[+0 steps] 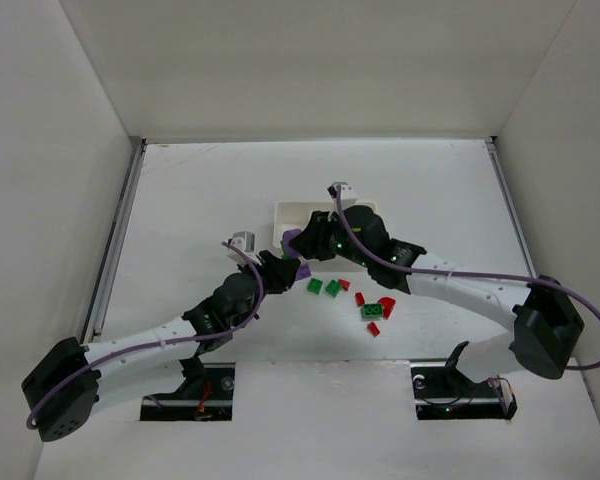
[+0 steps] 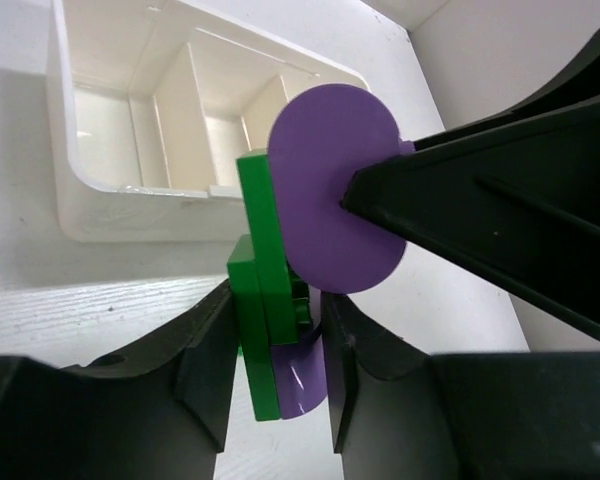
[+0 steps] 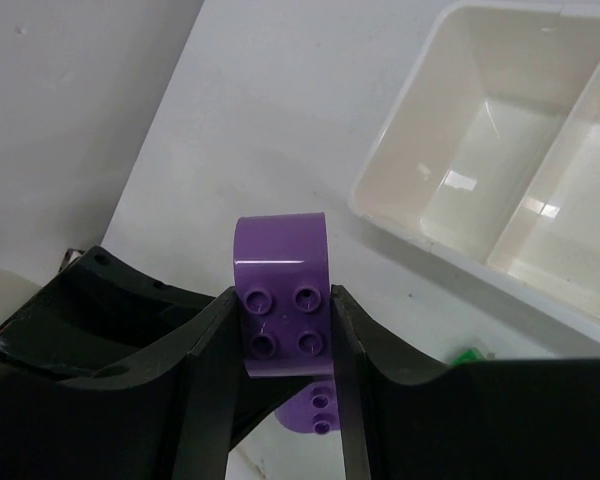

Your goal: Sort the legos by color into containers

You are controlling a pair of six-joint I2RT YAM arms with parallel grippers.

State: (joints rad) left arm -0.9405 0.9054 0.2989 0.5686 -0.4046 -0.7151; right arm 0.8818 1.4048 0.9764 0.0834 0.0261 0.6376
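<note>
Sorting in progress: my left end effector (image 2: 276,320) pinches a green lego (image 2: 257,230) backed by a purple piece (image 2: 305,385), just on the near side of the white three-compartment tray (image 2: 130,215). My right end effector (image 3: 282,300) grips a rounded purple lego (image 3: 280,250). Loose green legos (image 1: 324,288) and red legos (image 1: 385,305) dot the worktop (image 1: 200,190) to the tray's near right.

The tray (image 1: 292,212) sat on the table (image 1: 180,200). Just in front of the tray the left gripper (image 2: 280,350) and right gripper (image 3: 280,330) met, the right one nearer the tray. A held brick (image 3: 280,290) sat clamped between the right gripper's fingers. A joined pair of bricks (image 2: 265,300) stood upright between the left's, just beside it. Loose bricks (image 1: 370,305) lay in front of the tray, to its right.
</note>
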